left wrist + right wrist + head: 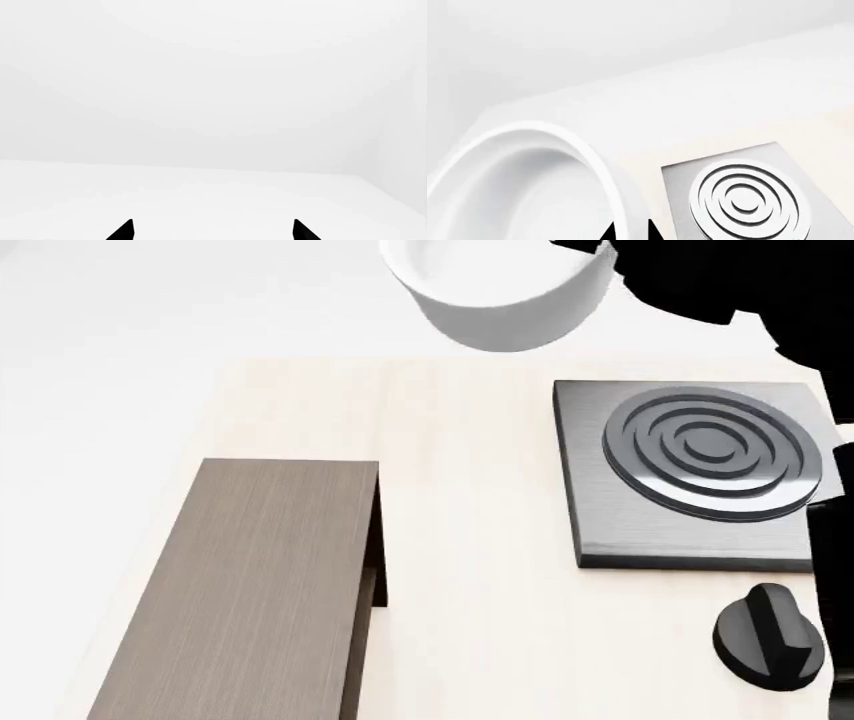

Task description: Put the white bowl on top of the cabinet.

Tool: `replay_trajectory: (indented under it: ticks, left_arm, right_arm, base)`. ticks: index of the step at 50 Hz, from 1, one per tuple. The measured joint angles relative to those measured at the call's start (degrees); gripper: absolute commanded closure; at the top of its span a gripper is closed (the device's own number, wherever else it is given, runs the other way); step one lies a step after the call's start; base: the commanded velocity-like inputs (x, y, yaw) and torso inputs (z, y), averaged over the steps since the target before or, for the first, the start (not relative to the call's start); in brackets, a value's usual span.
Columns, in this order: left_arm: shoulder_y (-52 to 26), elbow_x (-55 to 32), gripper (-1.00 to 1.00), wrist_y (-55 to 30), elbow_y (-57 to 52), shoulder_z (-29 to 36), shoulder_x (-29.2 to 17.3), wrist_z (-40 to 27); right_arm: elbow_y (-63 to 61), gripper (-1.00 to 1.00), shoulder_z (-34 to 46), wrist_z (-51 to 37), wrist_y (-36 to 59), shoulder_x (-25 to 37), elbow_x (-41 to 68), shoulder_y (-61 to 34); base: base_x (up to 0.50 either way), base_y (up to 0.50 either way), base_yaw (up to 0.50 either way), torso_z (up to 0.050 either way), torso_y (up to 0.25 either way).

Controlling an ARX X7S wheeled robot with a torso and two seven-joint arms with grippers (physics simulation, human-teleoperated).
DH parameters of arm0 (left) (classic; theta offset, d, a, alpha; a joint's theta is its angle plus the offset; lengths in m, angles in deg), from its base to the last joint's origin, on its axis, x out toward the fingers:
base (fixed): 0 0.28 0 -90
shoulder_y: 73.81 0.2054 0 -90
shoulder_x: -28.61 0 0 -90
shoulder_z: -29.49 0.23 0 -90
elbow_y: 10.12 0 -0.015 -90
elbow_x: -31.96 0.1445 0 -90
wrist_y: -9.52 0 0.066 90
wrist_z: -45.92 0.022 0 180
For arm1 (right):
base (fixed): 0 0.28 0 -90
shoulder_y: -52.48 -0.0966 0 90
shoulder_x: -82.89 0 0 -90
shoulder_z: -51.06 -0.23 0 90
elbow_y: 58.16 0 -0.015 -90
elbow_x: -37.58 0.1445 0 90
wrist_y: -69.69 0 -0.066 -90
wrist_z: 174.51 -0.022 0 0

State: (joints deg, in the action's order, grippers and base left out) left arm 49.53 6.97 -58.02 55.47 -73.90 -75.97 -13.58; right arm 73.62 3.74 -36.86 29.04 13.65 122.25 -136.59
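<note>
The white bowl [501, 300] hangs in the air above the table's far edge, at the top of the head view. Its rim [527, 190] fills the lower left of the right wrist view. My right gripper [629, 232] is shut on the bowl's wall, one black fingertip inside the rim and one outside. In the head view the right arm [707, 280] reaches the bowl from the upper right. The cabinet [254, 580], long with a grey-brown wood grain and a flat top, lies at the lower left, well below and left of the bowl. My left gripper [213, 231] is open, facing only white surroundings.
A square dark-grey stove plate [694, 470] with concentric rings sits on the light wooden table [467, 620] at the right, beside the bowl in the right wrist view [747, 200]. A black knob [770, 637] stands near the front right.
</note>
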Motion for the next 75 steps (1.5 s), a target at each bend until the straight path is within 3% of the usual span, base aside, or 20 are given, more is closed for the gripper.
replay_trajectory:
  ticks: [49,75]
  left_arm:
    - [0.3,-0.1,-1.00,0.6,0.3,0.0,0.0,-0.1]
    - [0.2,-0.4,-1.00,0.8,0.6,0.1,-0.1,-0.1]
  right_arm:
    - [-7.9,1.00,-1.7,6.1,1.7,-10.0,9.7,11.6]
    - [-17.7,1.00,-3.7,0.7,3.7,-7.6,15.7,17.8]
  base:
    - [0.00,0.00,0.00,0.001,0.001]
    - [0.00,0.00,0.00,0.000,0.001]
